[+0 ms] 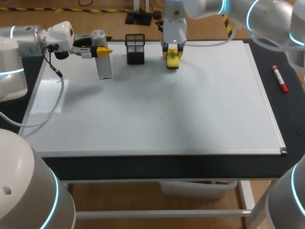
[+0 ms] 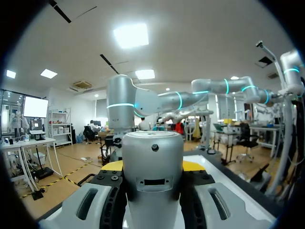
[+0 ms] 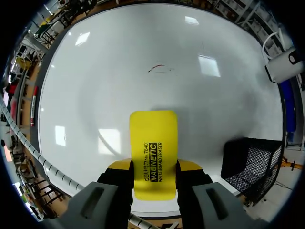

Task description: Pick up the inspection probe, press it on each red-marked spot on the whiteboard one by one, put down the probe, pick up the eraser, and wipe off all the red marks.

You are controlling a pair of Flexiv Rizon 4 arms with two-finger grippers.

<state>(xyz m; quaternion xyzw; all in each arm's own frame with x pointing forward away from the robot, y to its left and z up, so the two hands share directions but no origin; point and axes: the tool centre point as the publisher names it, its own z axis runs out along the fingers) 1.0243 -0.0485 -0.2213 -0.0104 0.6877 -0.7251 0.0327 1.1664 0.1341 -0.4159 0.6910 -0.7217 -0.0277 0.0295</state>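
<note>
The whiteboard [image 1: 214,119] fills the table, and its near half shows only a couple of tiny dark specks. Farther in, a faint reddish scrawl [image 3: 157,68] lies on the board just ahead of the eraser [image 3: 153,157], so the wiping looks unfinished.

The right gripper [image 1: 172,51] stands near the board's far edge, its fingers pinching the yellow eraser from both sides. Whether the pad is actually on the surface cannot be told. A black mesh basket [image 1: 135,47] stands just beside it.

At the far left, the left gripper [image 1: 101,50] is clamped on the silver inspection probe [image 1: 105,67], which hangs over the board's corner (it has not been put down, though the task calls for that before erasing). A red marker [image 1: 279,79] lies off the board to the right, well apart from both arms.

Several things could go wrong from here:
- If the eraser meets the board tilted or too lightly, it would probably smear the scrawl rather than lift it.
- A stroke swung sideways could knock the basket.
- With the probe aloft near the wiping area, a wide pass by the right arm risks clipping it or the left arm.
</note>
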